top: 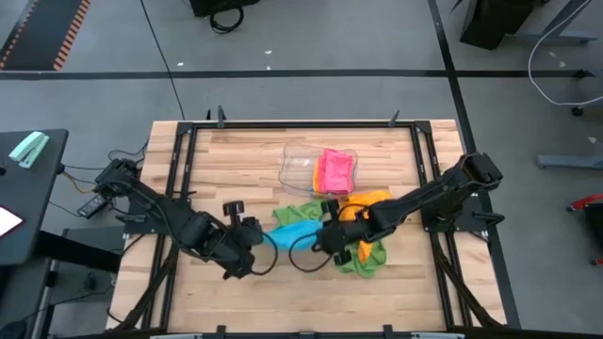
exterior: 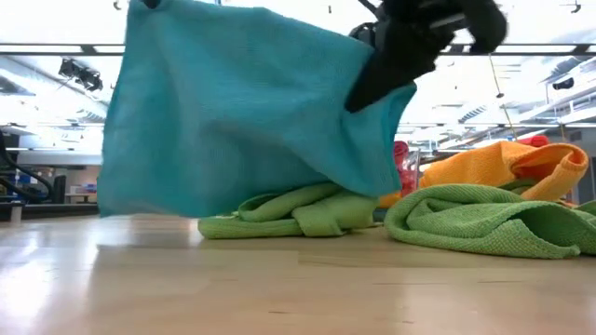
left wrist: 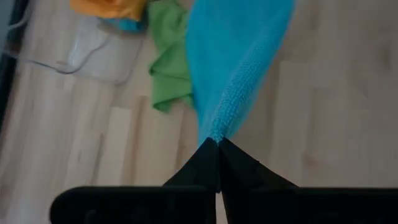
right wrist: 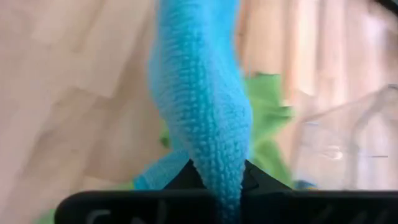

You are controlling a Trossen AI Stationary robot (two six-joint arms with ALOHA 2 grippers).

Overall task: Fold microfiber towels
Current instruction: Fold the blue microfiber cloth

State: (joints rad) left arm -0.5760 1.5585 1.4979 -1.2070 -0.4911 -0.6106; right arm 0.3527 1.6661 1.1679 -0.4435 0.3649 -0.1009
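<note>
A blue towel [exterior: 242, 112] hangs spread between my two grippers, its lower edge just above the wood. My left gripper [left wrist: 217, 146] is shut on one upper corner. My right gripper [exterior: 372, 84] is shut on the other upper end. In the high view they stand at the table's middle, the left gripper [top: 254, 237] and the right gripper [top: 330, 235], either side of the blue towel [top: 297, 233]. One green towel [exterior: 298, 209] lies crumpled behind the blue one, and another green towel [exterior: 484, 219] lies to the right. An orange towel [exterior: 507, 163] sits behind that one. My left gripper pinches the blue towel's corner [left wrist: 214, 132] between its two fingertips, only at their free ends, slanting down from above. The cloth fans out wider away from the pinch and is lifted off the table there. My right gripper pinches a bunched upper edge [right wrist: 217, 177] of the blue towel between its fingers, slanting down from above. The cloth runs away from the fingers as a thick roll, several layers gathered. That end is lifted clear.
A clear plastic tray [top: 300, 162] at the far middle of the table holds a pink towel [top: 336, 169]. A black frame rail [top: 301, 124] borders the tabletop. Bare wood lies along the near edge [top: 283, 301].
</note>
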